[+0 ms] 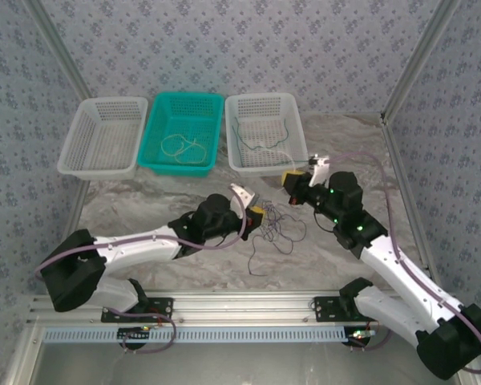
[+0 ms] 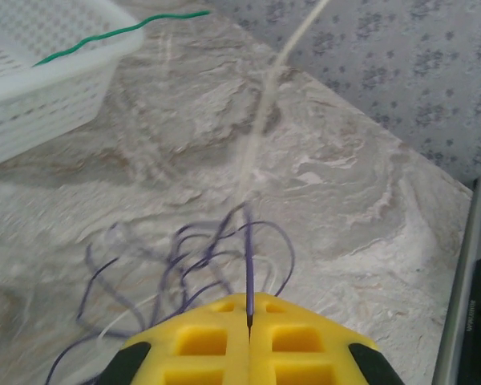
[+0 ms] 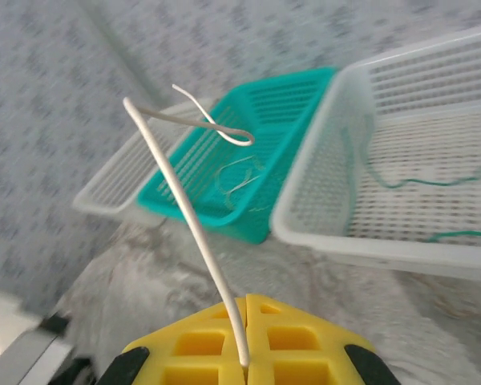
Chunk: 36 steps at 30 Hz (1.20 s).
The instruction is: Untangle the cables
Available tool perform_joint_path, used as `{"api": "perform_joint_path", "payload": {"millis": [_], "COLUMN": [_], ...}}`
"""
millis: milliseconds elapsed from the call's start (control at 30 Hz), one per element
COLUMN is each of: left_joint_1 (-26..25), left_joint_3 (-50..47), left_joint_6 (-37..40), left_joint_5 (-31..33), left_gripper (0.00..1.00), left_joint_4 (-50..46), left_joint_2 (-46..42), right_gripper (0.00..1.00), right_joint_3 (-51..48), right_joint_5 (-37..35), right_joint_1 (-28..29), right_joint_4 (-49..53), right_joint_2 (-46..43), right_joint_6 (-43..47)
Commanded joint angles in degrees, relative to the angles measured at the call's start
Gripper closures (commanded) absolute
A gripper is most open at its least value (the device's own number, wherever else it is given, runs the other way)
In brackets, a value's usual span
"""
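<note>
A tangle of thin dark purple cable (image 1: pixel 277 228) lies on the marbled table between the arms. My left gripper (image 1: pixel 257 214) sits at the tangle's left edge. In the left wrist view its yellow jaws (image 2: pixel 248 309) are shut on one purple strand (image 2: pixel 248 273), which rises from the loops (image 2: pixel 184 261). My right gripper (image 1: pixel 291 177) is shut on a pale whitish cable (image 3: pixel 188 212) that stands up from the jaws (image 3: pixel 246 309) and curls over at its tip. A green cable (image 1: pixel 260 143) lies in the right white basket (image 1: pixel 298 128). Yellow-tan cables (image 1: pixel 180 146) lie in the teal basket (image 1: pixel 156 120).
Three baskets stand in a row at the back: a white one (image 1: pixel 76 136) on the left, the teal one in the middle, a white one on the right. Patterned walls and metal frame posts (image 1: pixel 409 72) enclose the table. Open tabletop lies in front of the tangle.
</note>
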<state>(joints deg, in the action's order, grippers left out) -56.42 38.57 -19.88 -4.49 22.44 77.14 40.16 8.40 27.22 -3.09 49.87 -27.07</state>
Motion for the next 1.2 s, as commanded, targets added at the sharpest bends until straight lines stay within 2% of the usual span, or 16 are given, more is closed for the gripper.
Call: {"api": "perform_joint_path", "payload": {"millis": [0, 133, 267, 433, 533, 600, 767, 900, 1067, 1100, 1167], "left_joint_1": [1.93, 5.06, 9.23, 16.59, 21.59, 24.63, 29.81, 30.23, 29.7, 28.97, 26.45], "left_joint_3": [-4.41, -9.53, -15.18, -18.71, -19.76, -20.32, -21.43, -21.43, -18.4, -17.06, -14.4], "left_joint_6": [-3.72, -7.09, -9.98, -13.05, -14.58, -15.17, -16.89, -16.74, -14.42, -13.26, -10.22], "left_joint_5": [5.74, 13.59, 17.81, 21.91, 21.76, 20.35, 13.91, 7.08, -4.3, -5.4, -7.17], "left_gripper": [1.0, 1.0, 1.0, 1.0, 1.0, 1.0, 1.0, 1.0, 0.44, 0.38, 0.32], "left_joint_4": [-2.74, -10.32, -15.69, -27.82, -34.74, -37.98, -39.59, -33.47, -24.81, -24.27, -23.46], "left_joint_2": [-4.67, -12.12, -22.81, -37.8, -45.38, -48.99, -51.29, -46.5, -38.44, -37.29, -35.87], "right_gripper": [1.0, 1.0, 1.0, 1.0, 1.0, 1.0, 1.0, 1.0, 1.0, 1.0, 1.0], "right_joint_3": [-0.54, 1.12, 0.43, -1.77, -1.8, -1.31, 0.85, 3.84, 9.48, 10.8, 12.94], "right_joint_5": [-9.97, -11.23, -6.65, 1.41, 4.46, 5.29, 9.09, 10.18, 7.68, 7.12, 6.22], "right_joint_1": [-4.14, -15.56, -28.08, -41.77, -46.43, -47.51, -46.35, -38.97, -25.28, -22.77, -18.7], "right_joint_4": [5.7, 16.96, 21.97, 23.49, 23.92, 23.71, 20.9, 18.7, 17.23, 17.32, 17.88], "right_joint_2": [-2.53, -3.34, -3.59, -2.72, -2.49, -2.53, -1.62, -0.25, 1.56, 2.06, 3.12], "right_joint_6": [-8.34, -19.48, -25.15, -32.96, -35.18, -36.23, -36.66, -33.85, -28.56, -27.44, -25.91]}}
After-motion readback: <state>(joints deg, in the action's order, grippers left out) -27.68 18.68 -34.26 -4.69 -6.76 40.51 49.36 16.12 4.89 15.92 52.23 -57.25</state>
